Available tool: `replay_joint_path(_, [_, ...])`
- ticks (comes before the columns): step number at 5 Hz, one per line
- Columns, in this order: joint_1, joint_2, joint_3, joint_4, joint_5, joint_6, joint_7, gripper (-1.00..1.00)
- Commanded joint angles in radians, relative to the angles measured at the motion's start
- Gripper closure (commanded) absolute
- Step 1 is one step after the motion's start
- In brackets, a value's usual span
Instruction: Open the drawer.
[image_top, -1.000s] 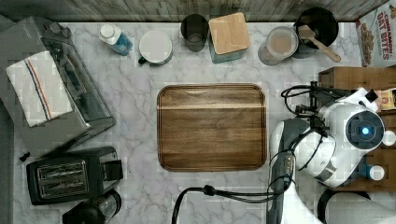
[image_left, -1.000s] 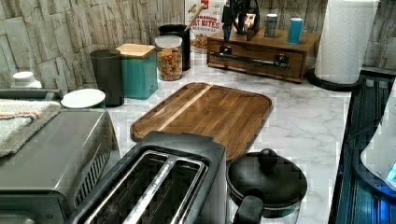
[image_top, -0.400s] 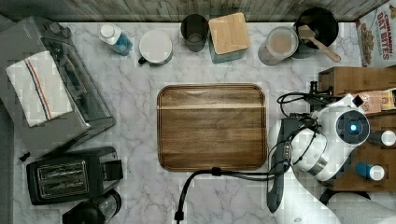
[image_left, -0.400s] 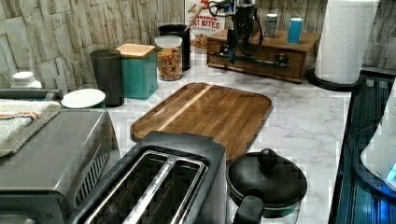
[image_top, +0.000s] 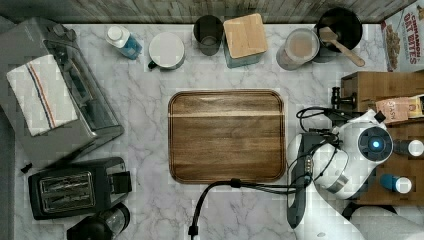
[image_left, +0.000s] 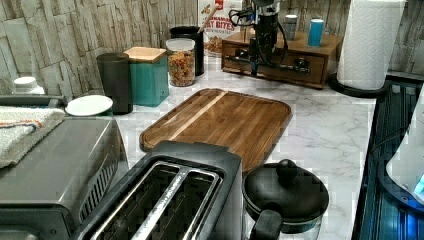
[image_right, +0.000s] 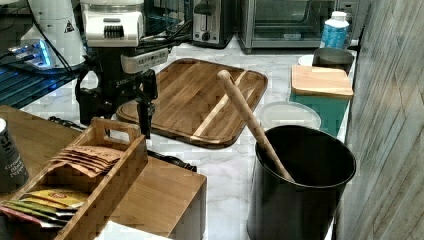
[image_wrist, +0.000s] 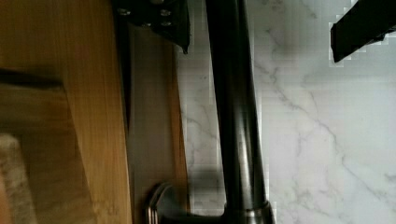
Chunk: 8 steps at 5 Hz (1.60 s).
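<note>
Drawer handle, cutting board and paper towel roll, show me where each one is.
drawer handle (image_wrist: 236, 116), wrist view, middle of the black bar
cutting board (image_top: 226, 137), top view, centre of the board
paper towel roll (image_left: 370, 42), left view, side of the roll

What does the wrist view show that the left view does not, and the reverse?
Wrist view: the gripper's fingers standing apart on either side of the long black bar handle, not closed on it, and one handle post. Left view: the whole wide brown wooden drawer front, the white paper towel roll, the rounded wooden cutting board. Both: the handle and the white marble counter.
</note>
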Motion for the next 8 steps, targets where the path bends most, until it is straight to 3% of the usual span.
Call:
replay_joint_path(1, [-0.059, -0.005, 0.078, -0.039, 0.103, 0.059, -0.102, -1.0])
replay_joint_path(3, [-0.06, -0.047, 0.124, -0.089, 0.104, 0.073, -0.138, -1.0])
replay_joint_path(4, [-0.083, -0.053, 0.196, -0.065, 0.153, -0.029, -0.296, -1.0])
replay_joint_path(5, [-0.035, -0.068, 0.229, -0.081, 0.185, -0.064, -0.242, -1.0])
replay_joint_path(7, [0.115, -0.104, 0.305, -0.161, 0.248, -0.032, -0.009, -1.0])
replay_joint_path(8, [0.176, -0.108, 0.354, -0.171, 0.225, -0.017, 0.132, -1.0])
